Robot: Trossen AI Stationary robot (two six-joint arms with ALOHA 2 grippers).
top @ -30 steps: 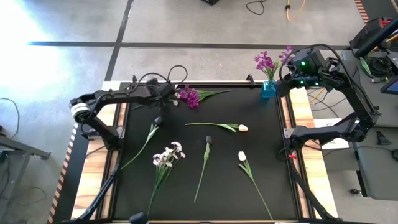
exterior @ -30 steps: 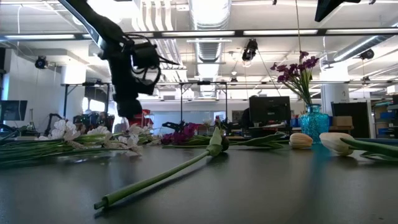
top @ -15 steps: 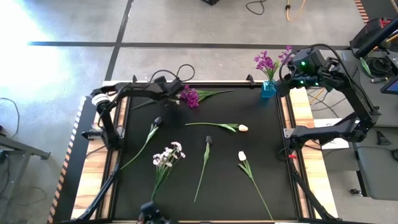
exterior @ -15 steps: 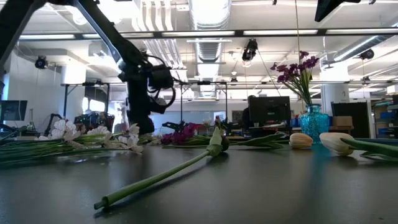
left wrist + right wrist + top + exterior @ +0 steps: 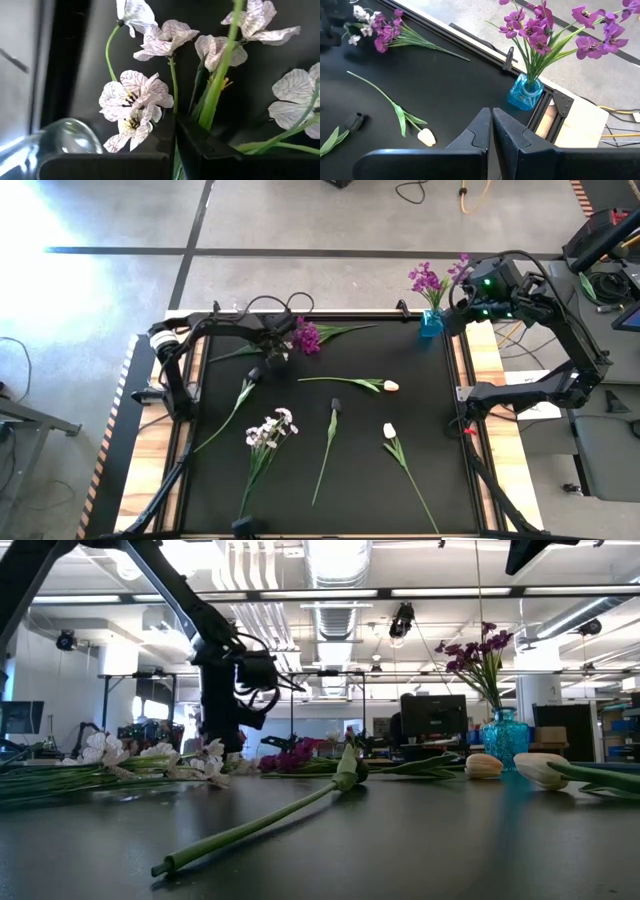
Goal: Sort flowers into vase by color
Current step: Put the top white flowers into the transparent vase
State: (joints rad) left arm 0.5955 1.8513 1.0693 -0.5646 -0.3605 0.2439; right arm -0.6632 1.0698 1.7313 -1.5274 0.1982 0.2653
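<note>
- While the high view shows the left gripper [image 5: 272, 348] only as a dark shape just beside the magenta spray [image 5: 305, 335] at the table's [image 5: 430, 400] far side, the left wrist view shows it clenched on the green stem [image 5: 220, 75] of a white spray [image 5: 135, 102].
- That view alone also shows a clear, rounded glass thing [image 5: 65, 140] beside the fingers; what it is I cannot tell.
- From above, the held spray's stem [image 5: 228, 352] trails toward the left arm's base.
- Only the right wrist view shows the right gripper's [image 5: 491, 114] fingers pressed together with nothing between them, above the table near the blue vase [image 5: 525, 92].
- From above, that gripper [image 5: 462, 298] hangs just beside the vase [image 5: 432, 322] at the far right corner, which holds magenta flowers [image 5: 430, 280].
- Only the high view gives the full spread on the table: a second white spray [image 5: 270, 428], two dark buds [image 5: 336, 405] [image 5: 253, 373] and two cream tulips [image 5: 390, 386] [image 5: 389, 430], all apart from one another.
- At table height, the low view shows the left gripper [image 5: 225, 730] down close to the table, which the high view cannot show.
</note>
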